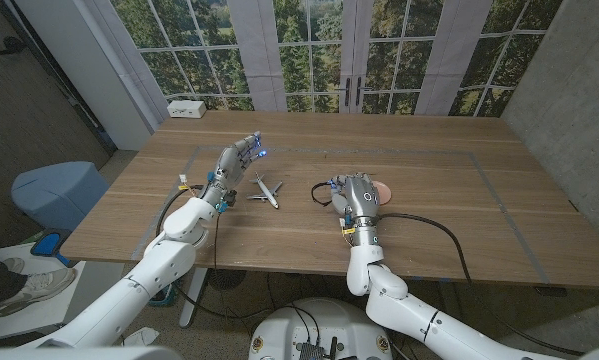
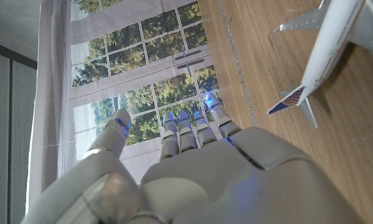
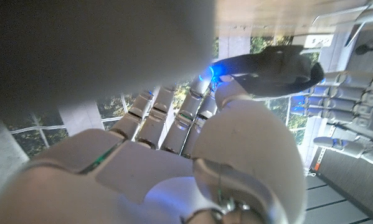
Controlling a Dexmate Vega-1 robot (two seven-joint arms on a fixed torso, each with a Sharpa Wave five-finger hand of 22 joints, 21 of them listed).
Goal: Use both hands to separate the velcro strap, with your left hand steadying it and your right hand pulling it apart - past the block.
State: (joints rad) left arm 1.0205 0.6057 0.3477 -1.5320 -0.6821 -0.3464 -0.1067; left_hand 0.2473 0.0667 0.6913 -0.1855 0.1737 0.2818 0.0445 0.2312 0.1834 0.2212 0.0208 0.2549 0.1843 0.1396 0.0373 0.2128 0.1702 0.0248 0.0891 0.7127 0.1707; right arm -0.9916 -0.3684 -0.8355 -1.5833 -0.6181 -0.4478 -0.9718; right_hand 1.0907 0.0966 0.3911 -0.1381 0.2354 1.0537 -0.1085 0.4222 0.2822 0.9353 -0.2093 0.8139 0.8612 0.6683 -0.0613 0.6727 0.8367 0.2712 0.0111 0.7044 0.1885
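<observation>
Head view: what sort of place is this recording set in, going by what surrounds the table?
Probably an indoor lab or office room: a wooden table stands before a cloth backdrop printed with tall paned windows and trees, with a grey wall beside it and cables trailing off the table edge.

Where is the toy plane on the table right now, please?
In the head view, the plane lies on the table near its middle, between the two hands: just right of the raised left hand and left of the right hand.
</observation>
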